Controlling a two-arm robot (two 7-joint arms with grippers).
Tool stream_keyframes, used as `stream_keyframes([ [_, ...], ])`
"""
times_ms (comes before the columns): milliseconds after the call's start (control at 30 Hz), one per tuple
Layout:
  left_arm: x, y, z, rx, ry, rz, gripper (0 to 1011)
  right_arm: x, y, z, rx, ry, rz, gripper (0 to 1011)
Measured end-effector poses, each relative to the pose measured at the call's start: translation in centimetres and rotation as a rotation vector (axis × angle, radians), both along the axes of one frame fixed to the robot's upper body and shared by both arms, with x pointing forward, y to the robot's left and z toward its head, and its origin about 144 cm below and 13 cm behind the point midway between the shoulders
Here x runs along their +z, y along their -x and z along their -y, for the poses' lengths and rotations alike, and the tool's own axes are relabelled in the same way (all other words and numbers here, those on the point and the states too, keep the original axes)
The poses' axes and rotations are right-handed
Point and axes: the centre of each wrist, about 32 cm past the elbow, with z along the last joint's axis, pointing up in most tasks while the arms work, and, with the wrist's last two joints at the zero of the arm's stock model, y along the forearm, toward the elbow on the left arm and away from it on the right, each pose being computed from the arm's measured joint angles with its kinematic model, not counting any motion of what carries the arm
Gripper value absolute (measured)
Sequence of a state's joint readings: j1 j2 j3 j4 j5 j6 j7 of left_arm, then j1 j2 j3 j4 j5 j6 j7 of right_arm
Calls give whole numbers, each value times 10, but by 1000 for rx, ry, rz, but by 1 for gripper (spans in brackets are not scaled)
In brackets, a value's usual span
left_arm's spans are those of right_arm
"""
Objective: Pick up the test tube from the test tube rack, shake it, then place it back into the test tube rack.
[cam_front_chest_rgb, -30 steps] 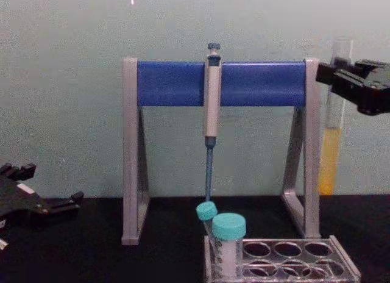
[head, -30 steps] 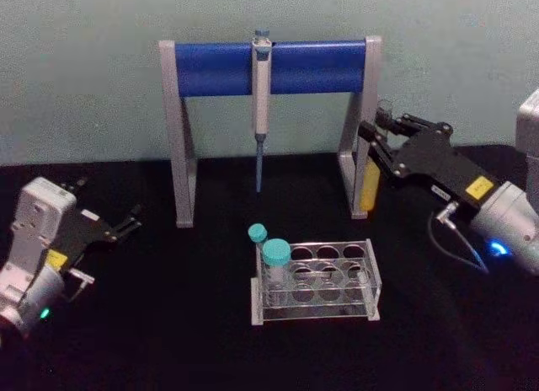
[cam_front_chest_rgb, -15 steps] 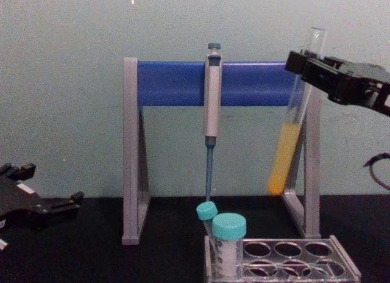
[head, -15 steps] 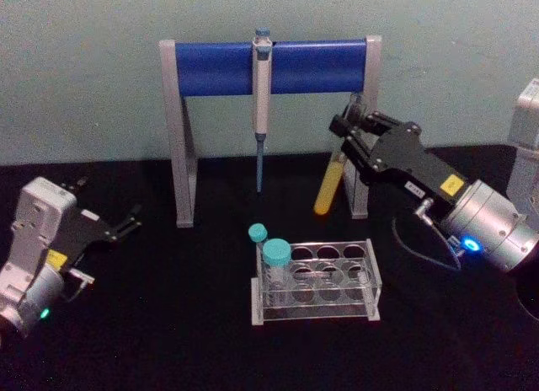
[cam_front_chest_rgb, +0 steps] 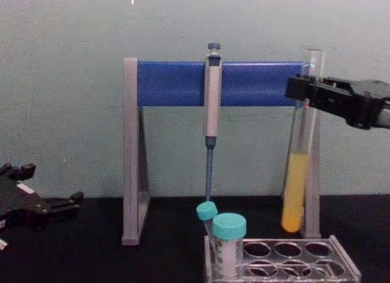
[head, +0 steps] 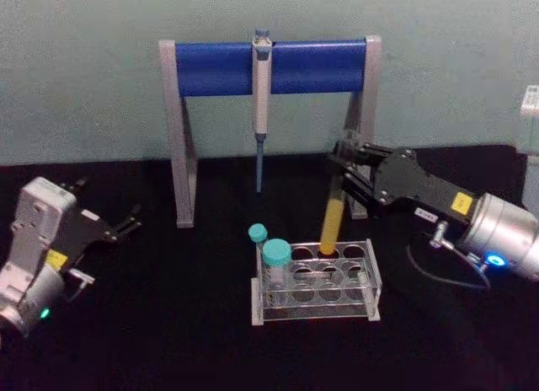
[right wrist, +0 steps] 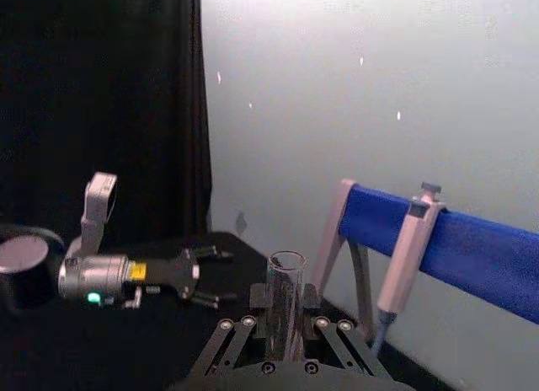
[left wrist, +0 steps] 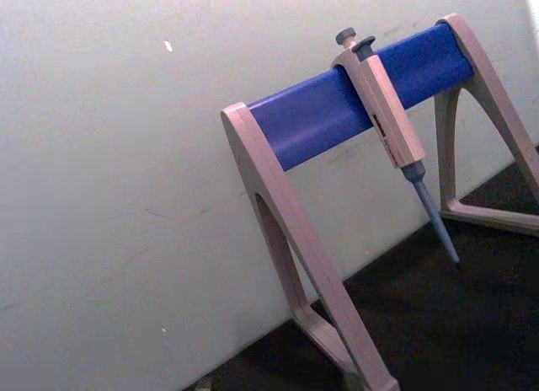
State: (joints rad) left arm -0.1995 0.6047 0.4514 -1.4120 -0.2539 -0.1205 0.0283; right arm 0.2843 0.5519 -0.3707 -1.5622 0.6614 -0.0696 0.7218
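Observation:
The test tube (head: pixel 331 224) is a long clear glass tube with yellow liquid in its lower part. My right gripper (head: pixel 343 174) is shut on its upper part and holds it almost upright. In the chest view the test tube (cam_front_chest_rgb: pixel 295 191) hangs from the right gripper (cam_front_chest_rgb: pixel 303 91), with its bottom just above the back row of the test tube rack (cam_front_chest_rgb: pixel 346 258). The clear rack (head: pixel 374 280) stands at the table's middle. The right wrist view looks down on the tube's open mouth (right wrist: pixel 285 300) between my fingers. My left gripper (head: pixel 128 222) rests open at the far left.
Two teal-capped vials (head: pixel 275 254) stand at the rack's left end. Behind the rack is the grey-and-blue pipette stand (head: pixel 269 66), with a grey pipette (head: pixel 260 96) hanging from its bar. The stand's right leg (cam_front_chest_rgb: pixel 312 173) is close behind the tube.
The right gripper carried the tube from beside the stand's right leg leftward. The tube went from tilted to nearly upright over the rack. The left arm stayed still.

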Motion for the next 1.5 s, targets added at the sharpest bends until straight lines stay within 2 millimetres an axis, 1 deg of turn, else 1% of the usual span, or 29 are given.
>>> stream_keyframes([
  [100,0,0,0,0,0,0,1001,2,2,5,-21,23,2,235],
  [167,0,0,0,0,0,0,1001,4,4,8,-73,44,14,235],
  [267,0,0,0,0,0,0,1001,4,5,8,-120,53,35,235],
  [433,0,0,0,0,0,0,1001,1,8,-2,-235,55,108,235],
  [633,0,0,0,0,0,0,1002,-3,6,-18,-287,32,157,235],
  [800,0,0,0,0,0,0,1001,-8,1,-27,-241,-13,142,235],
  [1000,0,0,0,0,0,0,1001,-11,-2,-28,-156,-74,110,235],
  [1233,0,0,0,0,0,0,1001,-12,-1,-21,-53,-72,79,235],
  [1500,0,0,0,0,0,0,1001,-13,4,-8,-60,-32,51,235],
])
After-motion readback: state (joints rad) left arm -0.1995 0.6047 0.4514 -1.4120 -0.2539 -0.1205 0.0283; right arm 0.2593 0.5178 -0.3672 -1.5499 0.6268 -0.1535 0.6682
